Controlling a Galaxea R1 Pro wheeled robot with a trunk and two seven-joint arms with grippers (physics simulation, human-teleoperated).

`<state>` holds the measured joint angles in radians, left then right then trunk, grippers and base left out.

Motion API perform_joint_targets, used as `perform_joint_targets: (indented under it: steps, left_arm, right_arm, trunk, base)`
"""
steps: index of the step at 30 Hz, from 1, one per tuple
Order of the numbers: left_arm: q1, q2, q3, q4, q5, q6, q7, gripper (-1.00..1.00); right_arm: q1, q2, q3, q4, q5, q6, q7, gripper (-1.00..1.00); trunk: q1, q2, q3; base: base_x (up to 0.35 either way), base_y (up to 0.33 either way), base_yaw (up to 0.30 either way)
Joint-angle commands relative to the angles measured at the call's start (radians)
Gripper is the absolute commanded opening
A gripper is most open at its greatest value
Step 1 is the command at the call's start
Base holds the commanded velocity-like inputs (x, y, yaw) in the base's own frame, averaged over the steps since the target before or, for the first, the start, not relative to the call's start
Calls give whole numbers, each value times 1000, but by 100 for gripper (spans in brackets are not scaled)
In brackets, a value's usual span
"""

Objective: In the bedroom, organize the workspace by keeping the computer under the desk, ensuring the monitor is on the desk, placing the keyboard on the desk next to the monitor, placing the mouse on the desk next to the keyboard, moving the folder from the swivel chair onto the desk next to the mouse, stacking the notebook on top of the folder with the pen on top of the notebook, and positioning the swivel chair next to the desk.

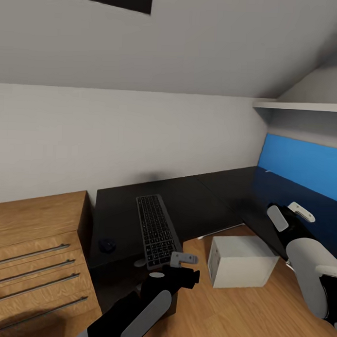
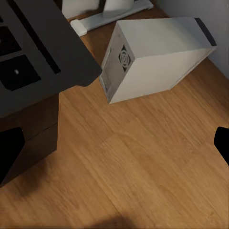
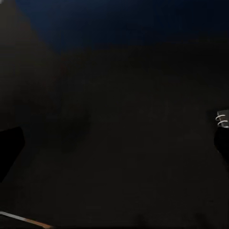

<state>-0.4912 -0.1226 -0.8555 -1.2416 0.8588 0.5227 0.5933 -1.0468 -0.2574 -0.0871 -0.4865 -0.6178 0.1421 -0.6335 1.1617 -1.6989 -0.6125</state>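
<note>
desk [image 1: 206, 199]: black L-shaped top; blue back panel along the right wing.
keyboard [image 1: 156, 230]: lies lengthwise on the left wing, near end just over the front edge. Looks parked there, no monitor to line it up against yet.
mouse [image 1: 107, 244]: on the desk near its left edge, close beside the keyboard, not touching. That pairing already fits the task.
computer [image 1: 240, 261]: on the wood floor in the open by the desk's inner corner, beside the desk rather than under it; likely needs a push in.
left gripper [image 1: 184, 267]: hangs low over the floor off the desk's front edge; in the left wrist view its fingers [image 2: 9, 152] stand wide apart, nothing between, computer [image 2: 152, 57] ahead.
right gripper [image 1: 289, 215]: over the right wing near its front edge; wrist view dark, fingertips [image 3: 9, 145] apart, empty.
hard to make out: a small ringed object [image 3: 222, 119] at the right wrist frame's edge, maybe the notebook, can't confirm.
</note>
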Motion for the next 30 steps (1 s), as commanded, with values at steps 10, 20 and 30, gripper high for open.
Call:
perform_joint_targets:
  steps: [10, 20, 30]
  left_arm:
    - [-1, -1, -2, 2, 8, 0, 10, 100]
    - [-1, -2, -3, 2, 11, 0, 10, 100]
    - [-1, -2, -2, 2, 8, 0, 10, 100]
  right_arm:
    - [33, 1, 14, -7, 30, -6, 17, 100]
    - [34, 56, 17, -11, 41, -67, 12, 100]
    - [34, 65, 17, -9, 43, -74, 13, 100]
  trunk:
    - [0, -1, -1]
    - [0, -1, -1]
    - [0, -1, -1]
  base:
    - [0, 0, 8]
    - [0, 0, 0]
    - [0, 0, 0]
